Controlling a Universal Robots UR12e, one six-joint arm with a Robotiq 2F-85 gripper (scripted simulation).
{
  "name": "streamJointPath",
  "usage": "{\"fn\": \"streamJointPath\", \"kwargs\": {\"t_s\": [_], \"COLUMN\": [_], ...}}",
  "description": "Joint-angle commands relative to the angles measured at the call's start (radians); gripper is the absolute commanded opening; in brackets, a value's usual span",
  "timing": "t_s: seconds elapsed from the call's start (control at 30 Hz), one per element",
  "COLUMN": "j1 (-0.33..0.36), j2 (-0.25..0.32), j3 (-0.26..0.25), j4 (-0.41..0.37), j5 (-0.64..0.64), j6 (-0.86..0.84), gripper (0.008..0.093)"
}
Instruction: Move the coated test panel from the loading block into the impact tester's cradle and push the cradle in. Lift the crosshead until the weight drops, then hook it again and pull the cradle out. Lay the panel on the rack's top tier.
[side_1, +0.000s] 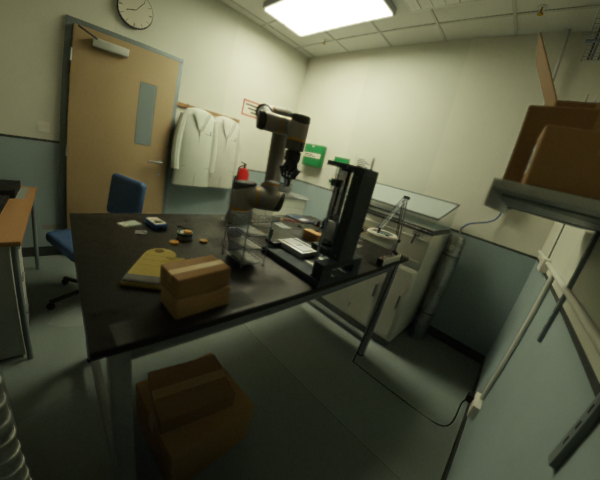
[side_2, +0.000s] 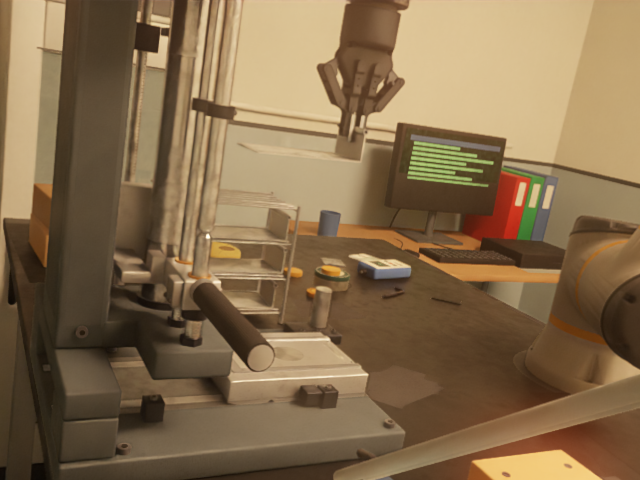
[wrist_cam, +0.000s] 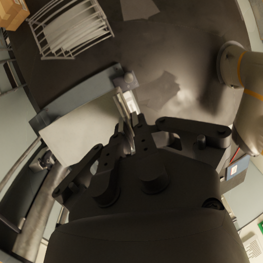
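Note:
The loading block (side_1: 312, 233) is partly hidden behind the impact tester (side_1: 345, 215) in the side camera. The coated test panel (side_2: 297, 151) (wrist_cam: 80, 127) is a thin pale plate hanging level in the air, high above the table, held by a raised tab at its right end. Below and to its left stands the wire rack (side_2: 256, 248) (wrist_cam: 71, 30), its tiers empty except for a yellow item seen through them. The tester's cradle (side_2: 300, 361) is pulled out at the tester's base, empty, with a black handle (side_2: 232, 325) over it. My gripper (side_2: 354, 135) (wrist_cam: 128, 136) is closed on the panel's tab.
Cardboard boxes (side_1: 195, 285) sit on the near table end beside a yellow tag (side_1: 147, 265). A small cylinder (side_2: 321, 306), orange discs (side_2: 331, 271) and a blue meter (side_2: 382, 267) lie beyond the cradle. The arm's base (side_2: 584, 330) stands to the right. A monitor (side_2: 444, 168) stands behind.

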Motion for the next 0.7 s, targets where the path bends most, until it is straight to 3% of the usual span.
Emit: {"fn": "streamJointPath", "kwargs": {"t_s": [0.0,0.4,0.67], "j1": [-0.018,-0.237,-0.336], "j2": [0.001,0.041,0.082], "j3": [-0.002,-0.026,-0.053], "j4": [-0.001,-0.016,-0.031], "j5": [0.0,0.0,0.0], "j6": [-0.017,-0.237,-0.336], "gripper": [0.008,0.008,0.008]}}
